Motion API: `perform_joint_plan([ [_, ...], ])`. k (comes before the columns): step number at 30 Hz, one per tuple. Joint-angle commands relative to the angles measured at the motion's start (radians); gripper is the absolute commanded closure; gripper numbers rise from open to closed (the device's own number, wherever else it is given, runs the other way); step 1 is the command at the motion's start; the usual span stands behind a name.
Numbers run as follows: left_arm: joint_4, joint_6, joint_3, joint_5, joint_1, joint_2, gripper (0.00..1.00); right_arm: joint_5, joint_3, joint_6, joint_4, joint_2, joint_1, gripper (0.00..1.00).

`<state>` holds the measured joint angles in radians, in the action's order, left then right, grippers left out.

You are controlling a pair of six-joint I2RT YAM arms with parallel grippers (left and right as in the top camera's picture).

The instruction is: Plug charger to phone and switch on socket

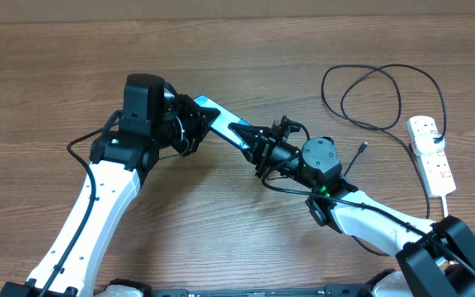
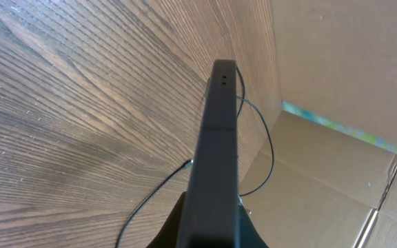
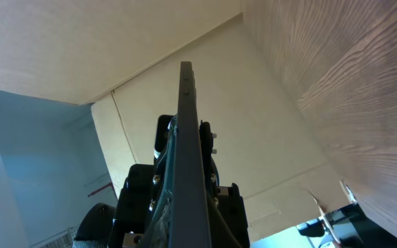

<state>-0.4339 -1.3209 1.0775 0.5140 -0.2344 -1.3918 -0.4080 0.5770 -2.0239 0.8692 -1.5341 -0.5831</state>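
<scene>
Mid-bench [image 1: 246, 58], the phone [image 1: 218, 115] is held tilted between both arms. The left gripper [image 1: 198, 122] is clamped on one end, and the right gripper [image 1: 252, 142] is pinched on the other. The charger [image 1: 369, 91] is laid looped at right, its tip apart from the phone. The socket [image 1: 432, 155] is seen at the far right.

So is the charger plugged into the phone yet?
Unplugged: the charger lies on the table, tip well apart from the phone.
</scene>
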Motion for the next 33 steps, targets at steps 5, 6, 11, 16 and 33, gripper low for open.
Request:
perform_joint_plan([
  [5, 0.027, -0.058, 0.011, 0.169, -0.028, 0.002, 0.96, -0.086, 0.016, -0.138, -0.011, 0.004, -0.029, 0.96],
  [6, 0.027, -0.076, 0.011, 0.175, -0.028, 0.002, 0.96, -0.086, 0.016, -0.138, -0.011, 0.004, -0.029, 0.96],
  [11, 0.027, -0.150, 0.011, 0.223, -0.028, 0.002, 0.96, -0.087, 0.016, -0.138, -0.011, 0.004, -0.029, 0.88],
  [16, 0.027, -0.150, 0.011, 0.211, -0.028, 0.002, 0.96, -0.087, 0.016, -0.138, -0.011, 0.004, -0.029, 0.62],
  [33, -0.195, 0.506, 0.011, 0.277, 0.185, -0.028, 0.96, 0.244, 0.015, 0.878, -0.468, 0.004, -0.028, 0.00],
])
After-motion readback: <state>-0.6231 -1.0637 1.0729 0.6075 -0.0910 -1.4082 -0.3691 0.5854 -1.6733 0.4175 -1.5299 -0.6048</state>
